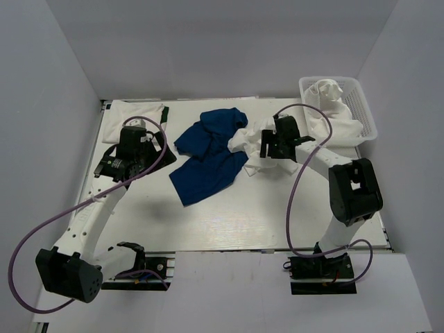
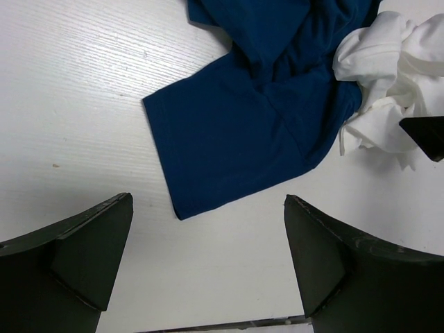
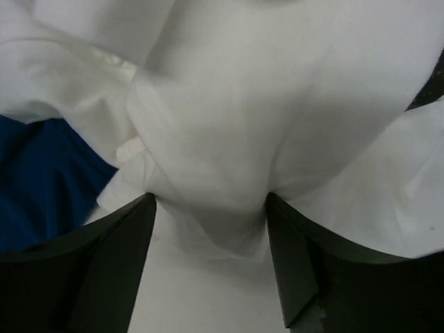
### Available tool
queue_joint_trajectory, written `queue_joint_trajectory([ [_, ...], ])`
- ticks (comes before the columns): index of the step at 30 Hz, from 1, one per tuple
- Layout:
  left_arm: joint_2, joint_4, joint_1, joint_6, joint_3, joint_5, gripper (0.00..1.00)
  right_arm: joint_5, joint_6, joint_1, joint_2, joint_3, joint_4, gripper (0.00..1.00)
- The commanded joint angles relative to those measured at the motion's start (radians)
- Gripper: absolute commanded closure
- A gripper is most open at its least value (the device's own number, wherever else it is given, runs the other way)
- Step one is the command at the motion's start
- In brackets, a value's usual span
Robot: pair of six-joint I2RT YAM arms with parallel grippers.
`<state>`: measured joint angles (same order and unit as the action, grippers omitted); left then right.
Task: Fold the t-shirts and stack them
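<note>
Separating step: right pincer (image 3: 210, 208) closing on crumpled white t-shirt (image 3: 222, 118) touching blue t-shirt (image 1: 208, 156), left pincer (image 2: 208, 201) released; next, likely pull white clear and spread it flat.

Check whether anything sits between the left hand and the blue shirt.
Nothing visible does. The left hand hangs open over the bare table, and the blue shirt lies flat with its near corner right ahead of the fingers. A white shirt bunches only against its far side.
</note>
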<state>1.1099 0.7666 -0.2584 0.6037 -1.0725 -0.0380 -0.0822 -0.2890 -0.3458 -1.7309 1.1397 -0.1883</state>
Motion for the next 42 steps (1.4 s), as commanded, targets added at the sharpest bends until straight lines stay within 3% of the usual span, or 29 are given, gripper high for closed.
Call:
queue_joint_trajectory([
  [1, -0.038, 0.023, -0.004, 0.013, -0.009, -0.010, 0.00, -0.060, -0.056, -0.009, -0.039, 0.057, 0.082, 0.33],
  [2, -0.038, 0.023, -0.004, 0.013, -0.009, -0.010, 0.00, -0.083, -0.070, -0.015, -0.044, 0.074, 0.051, 0.60],
  [5, -0.057, 0.052, -0.004, 0.013, -0.009, -0.019, 0.00, -0.117, -0.073, -0.027, 0.032, 0.107, 0.020, 1.00],
  [11, -0.093, 0.053, -0.004, 0.004, 0.000, -0.040, 0.00, -0.096, -0.015, -0.019, 0.269, 0.182, 0.099, 1.00],
  [17, -0.102, 0.042, -0.004, 0.004, 0.009, -0.031, 0.00, -0.290, 0.022, 0.004, 0.317, 0.426, 0.140, 1.00],
  [26, -0.093, 0.053, -0.004, -0.005, -0.010, -0.062, 0.00, -0.487, 0.166, 0.119, 0.079, 0.978, 0.177, 1.00],
  [29, -0.075, 0.053, -0.004, -0.005, -0.021, -0.072, 0.00, -0.539, 0.226, 0.181, -0.026, 1.165, 0.300, 1.00],
  [36, 0.007, 0.043, -0.004, -0.005, -0.063, -0.082, 0.00, -0.594, 0.346, 0.320, -0.120, 1.236, 0.646, 1.00],
  [40, 0.047, 0.023, -0.004, -0.005, -0.072, -0.060, 0.00, -0.515, 0.363, 0.405, -0.180, 1.270, 0.768, 1.00],
  [42, 0.061, 0.002, -0.004, 0.004, -0.072, -0.050, 0.00, -0.402, 0.405, 0.435, -0.219, 1.237, 0.764, 1.00],
])
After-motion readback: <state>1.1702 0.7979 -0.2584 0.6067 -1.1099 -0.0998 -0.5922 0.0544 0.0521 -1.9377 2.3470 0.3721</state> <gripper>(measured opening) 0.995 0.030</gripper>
